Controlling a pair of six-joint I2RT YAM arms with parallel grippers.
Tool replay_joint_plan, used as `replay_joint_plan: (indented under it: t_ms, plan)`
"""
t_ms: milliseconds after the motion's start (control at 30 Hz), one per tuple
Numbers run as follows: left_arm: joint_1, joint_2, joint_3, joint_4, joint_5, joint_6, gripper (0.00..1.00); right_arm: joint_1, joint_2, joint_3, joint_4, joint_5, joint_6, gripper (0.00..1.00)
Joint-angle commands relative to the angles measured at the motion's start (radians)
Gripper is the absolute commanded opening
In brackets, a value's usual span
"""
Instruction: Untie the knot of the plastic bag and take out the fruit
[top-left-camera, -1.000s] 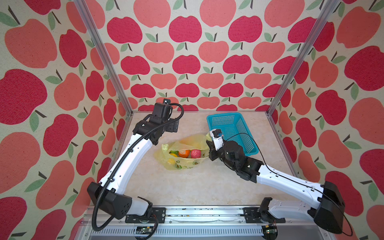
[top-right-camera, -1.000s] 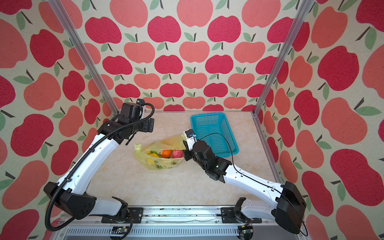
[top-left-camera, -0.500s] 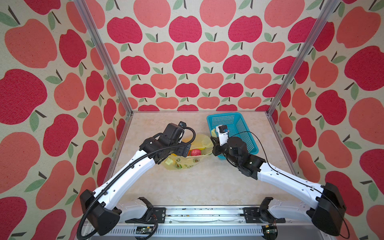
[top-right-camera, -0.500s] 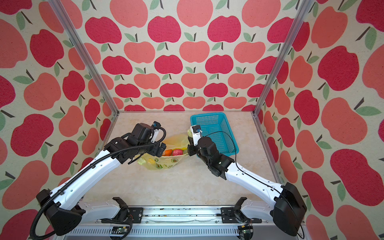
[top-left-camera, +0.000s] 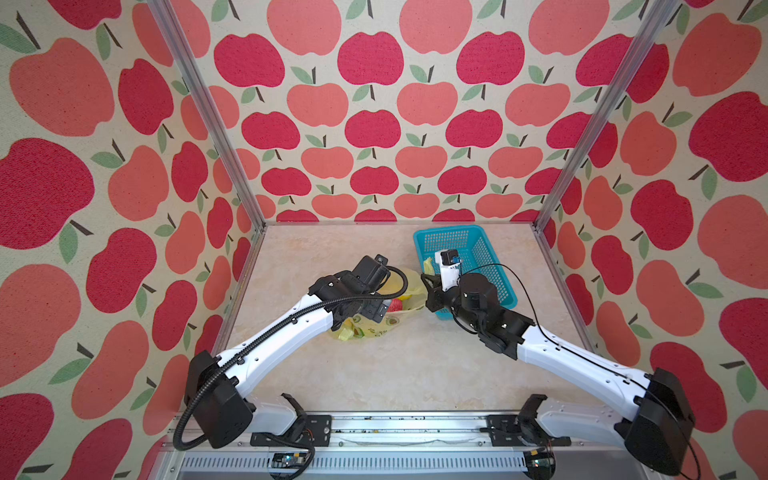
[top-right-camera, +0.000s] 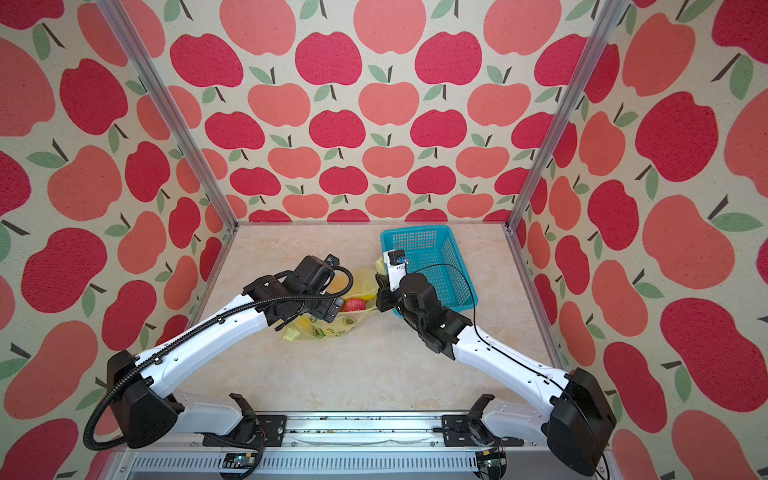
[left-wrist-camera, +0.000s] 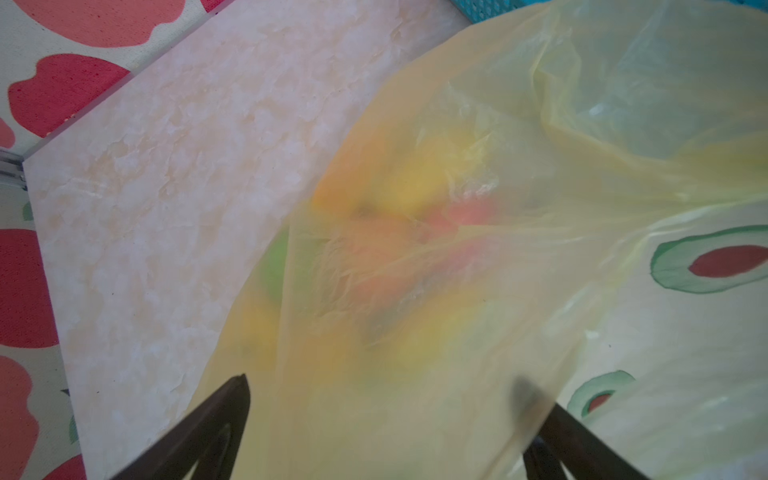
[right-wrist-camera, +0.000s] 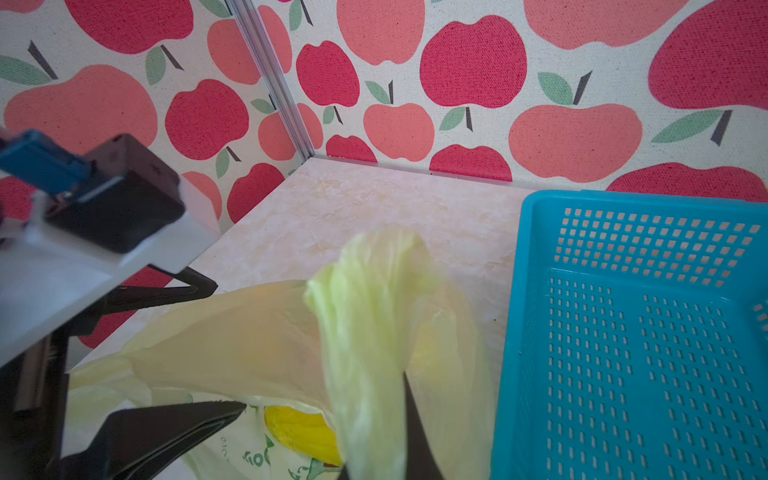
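Nearest us, two white-and-black arms rise from a metal rail (top-left-camera: 395, 428) and reach inward over a pale marbled table (top-left-camera: 374, 374). In the middle of the table lies the plastic bag (top-left-camera: 374, 330), thin yellow film printed with green avocado halves, slumped and crinkled. The left gripper (left-wrist-camera: 382, 386) hangs directly over it with its jaws spread wide, holding nothing; the film drapes across one fingertip. Through the plastic we see the fruit (top-right-camera: 354, 304) inside the bag. A top view shows a bumpy pink piece with a yellow one beside it, and the left wrist camera shows blurred yellow, orange and green patches. Just right of the bag, the right gripper (right-wrist-camera: 409, 415) is pinched together on the bag's pale green handle strip (right-wrist-camera: 365, 311), holding it upright. Behind that gripper a teal perforated basket (top-left-camera: 457, 237) stands toward the back right corner. Farthest away, the walls (top-left-camera: 374, 62) are covered in red and pink printed apples.
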Motion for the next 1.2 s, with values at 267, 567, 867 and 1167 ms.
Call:
replay_joint_plan:
  t_ms: [267,567,867,1167]
  plan:
    - [0.121,0.079,0.044,0.027,0.023,0.011,0.64,-0.006,-0.077,-0.052,0.022,-0.003,0.014,0.00]
    - [0.195,0.126,0.143,0.072,0.051,0.019,0.04,-0.006,-0.102,-0.092,0.041,-0.002,0.010,0.46]
    - [0.242,0.215,0.353,-0.007,-0.057,0.068,0.00,-0.005,-0.117,-0.103,0.031,0.005,-0.009,0.82]
    - [0.244,0.232,0.555,-0.069,-0.105,0.146,0.00,0.001,-0.132,-0.126,0.070,-0.024,-0.035,0.93]
